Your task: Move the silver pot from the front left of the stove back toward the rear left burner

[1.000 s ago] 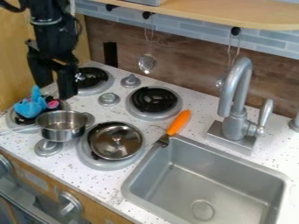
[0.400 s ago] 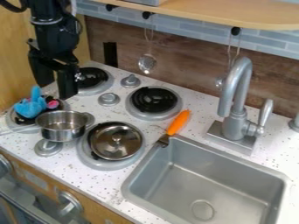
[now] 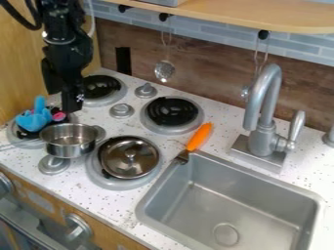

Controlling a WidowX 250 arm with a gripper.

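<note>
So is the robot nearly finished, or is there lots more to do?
Maybe partway, but I can't tell for sure. Looking done: the lid sits over a burner. In hand: nothing that I can see; the gripper hangs near the blue toy and the metal pot. Perhaps left: the toy and the pot, side by side, the pot uncovered and neither one held.

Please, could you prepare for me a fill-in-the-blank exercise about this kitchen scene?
1. In the picture, the pincer hangs to the ____ of the faucet.
2. The soft-looking toy behind the small metal pot is mostly coloured ____.
3. Counting the covered ones, the stove top has ____ burners.
4. The utensil at the corner of the sink has a handle coloured ____.

Missing words: left; blue; four; orange.
</note>
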